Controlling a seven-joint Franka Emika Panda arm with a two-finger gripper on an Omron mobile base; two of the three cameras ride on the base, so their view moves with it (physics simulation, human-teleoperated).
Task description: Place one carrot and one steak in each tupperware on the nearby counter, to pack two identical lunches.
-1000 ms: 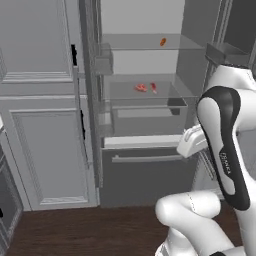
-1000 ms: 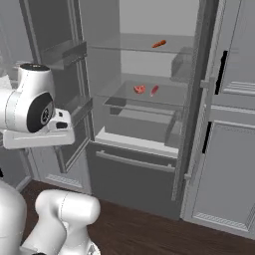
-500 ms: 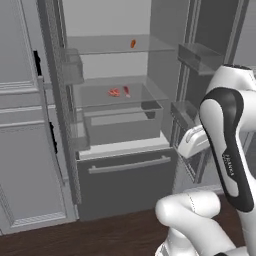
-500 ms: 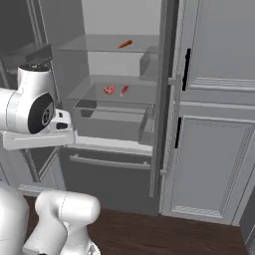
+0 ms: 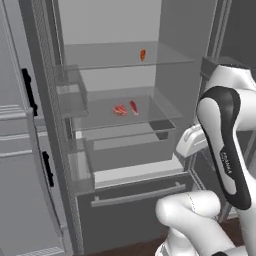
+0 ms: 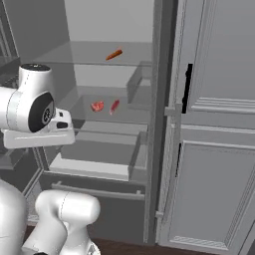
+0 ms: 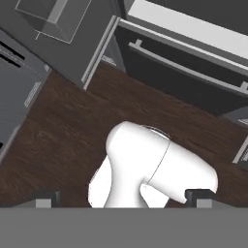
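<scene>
**Claw aimed at the floor, food sitting on open fridge shelves**

The claw (image 7: 123, 196) points down at the dark brown wood-grain floor (image 7: 58, 131), with two small dark finger tips at the bottom corners of the hand view, well apart, so it stands spread with nothing between them. The space between the tips is largely blocked by the robot's own body, and the tips themselves are cut off low in the picture.

Beyond the floor, the hand view catches a dark freezer drawer (image 7: 193, 82) with a long pale bar handle.

In the base views the fridge (image 5: 125, 30) stands open, its shelves clear and glassy. One carrot (image 5: 142, 54), a small orange tapered stick, lies on the upper shelf (image 5: 100, 60). On the middle shelf (image 5: 100, 117) rest a flat red steak (image 5: 120, 110) with pale streaks and, just beside it, a slimmer red piece (image 5: 134, 107) too small to identify surely. Below is a grey translucent crisper drawer (image 5: 130, 150).

The white arm (image 5: 225, 145) hides the fridge's right edge. Grey panelled cabinet doors (image 6: 214, 149) with a black handle flank the fridge.
</scene>
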